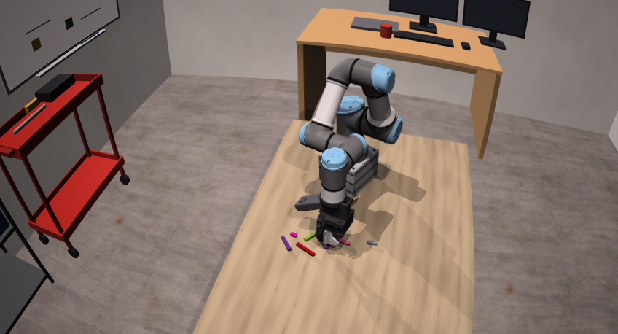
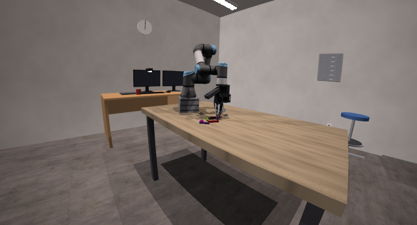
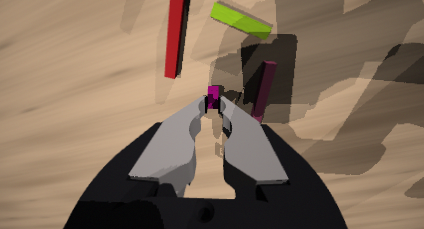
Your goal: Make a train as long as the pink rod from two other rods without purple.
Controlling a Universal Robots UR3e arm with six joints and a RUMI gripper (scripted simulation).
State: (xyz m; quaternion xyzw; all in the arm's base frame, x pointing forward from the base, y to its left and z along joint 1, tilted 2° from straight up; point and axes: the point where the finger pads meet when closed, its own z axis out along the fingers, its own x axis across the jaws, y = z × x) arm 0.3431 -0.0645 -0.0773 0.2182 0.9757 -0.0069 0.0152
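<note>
My gripper [image 1: 326, 245] [image 2: 218, 118] [image 3: 213, 97] is shut on a magenta rod [image 3: 213, 93], low over the table; whether the rod touches the table is unclear. A red rod [image 1: 305, 249] [image 2: 213, 121] [image 3: 174, 34] lies ahead and left of it in the wrist view, apart and out of line. The pink rod [image 1: 345, 241] [image 3: 265, 86] lies right of the fingers in the wrist view, in shadow. A lime rod [image 1: 309, 236] [image 3: 241, 21] lies ahead. A second magenta rod [image 1: 293, 234] [image 2: 201, 121] lies near a purple rod [image 1: 286, 243] [image 2: 204, 123], at the left in the top view.
A grey rod [image 1: 372, 243] [image 2: 225, 115] lies apart on the table [image 1: 390, 287] [image 2: 278, 141], to the right in the top view. The lime rod lies between the red rod and the arm's side. The table's left edge is beyond the purple rod.
</note>
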